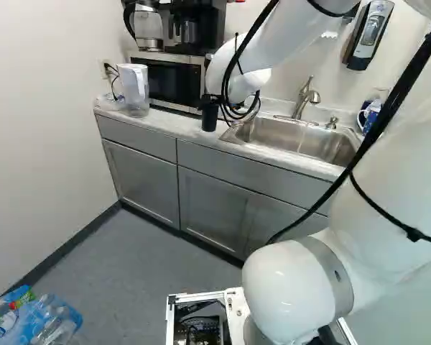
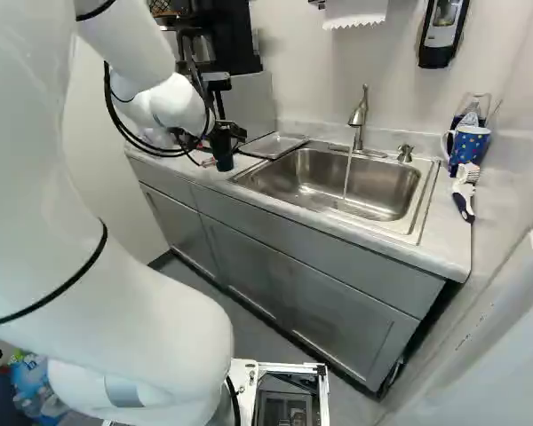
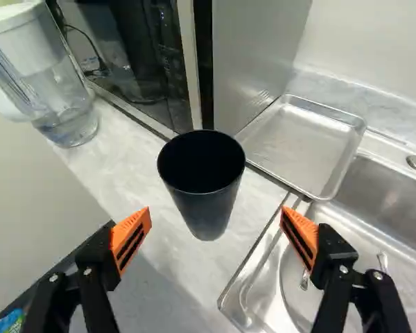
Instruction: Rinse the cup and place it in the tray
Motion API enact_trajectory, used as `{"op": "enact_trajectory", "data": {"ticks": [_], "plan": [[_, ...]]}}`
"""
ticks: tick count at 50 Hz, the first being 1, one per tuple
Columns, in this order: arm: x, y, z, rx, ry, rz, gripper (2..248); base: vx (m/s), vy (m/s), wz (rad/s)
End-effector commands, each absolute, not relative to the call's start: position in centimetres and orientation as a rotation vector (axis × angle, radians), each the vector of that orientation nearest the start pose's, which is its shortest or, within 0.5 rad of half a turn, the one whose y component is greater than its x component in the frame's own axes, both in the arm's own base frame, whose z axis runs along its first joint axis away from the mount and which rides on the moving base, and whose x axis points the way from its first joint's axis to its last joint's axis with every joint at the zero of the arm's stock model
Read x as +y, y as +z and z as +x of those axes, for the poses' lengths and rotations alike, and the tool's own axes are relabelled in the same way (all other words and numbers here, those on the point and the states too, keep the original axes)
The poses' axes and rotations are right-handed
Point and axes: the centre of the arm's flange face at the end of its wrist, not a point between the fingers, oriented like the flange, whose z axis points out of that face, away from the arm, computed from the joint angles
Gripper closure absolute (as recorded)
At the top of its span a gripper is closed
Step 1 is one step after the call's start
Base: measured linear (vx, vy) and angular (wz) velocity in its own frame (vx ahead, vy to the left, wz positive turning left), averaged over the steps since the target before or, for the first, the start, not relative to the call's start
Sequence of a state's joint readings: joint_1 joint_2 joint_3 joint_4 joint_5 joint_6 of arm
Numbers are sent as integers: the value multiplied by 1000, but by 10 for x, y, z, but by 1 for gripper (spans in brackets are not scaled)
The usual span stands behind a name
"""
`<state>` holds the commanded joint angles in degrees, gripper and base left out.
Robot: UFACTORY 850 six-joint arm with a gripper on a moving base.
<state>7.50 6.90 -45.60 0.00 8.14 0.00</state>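
And the black gripper with orange pads [image 2: 226,142] has its fingers spread wide, released! Between and ahead of them, the tapered black cup [image 3: 206,205] stands upright on the pale marbled counter [image 3: 121,163], long axis vertical, mouth up. Beyond it, the shallow silver metal tray [image 3: 298,139] lies beside the sink [image 2: 284,176].

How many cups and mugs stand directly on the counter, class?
2: the black cup, beside the sink; the blue mug, on the sink's other side. A clear vessel behind the mug is partly hidden and may be another.
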Motion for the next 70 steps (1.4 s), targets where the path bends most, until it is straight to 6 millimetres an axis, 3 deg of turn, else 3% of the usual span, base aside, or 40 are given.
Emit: {"op": "enact_trajectory", "data": {"ticks": [27, 70], "plan": [[62, 552, 462, -169, -1715, -2537, 3, 0, 0, 0], [66, 519, 471, -173, -1778, -2485, 3, 0, 0, 0]]}}
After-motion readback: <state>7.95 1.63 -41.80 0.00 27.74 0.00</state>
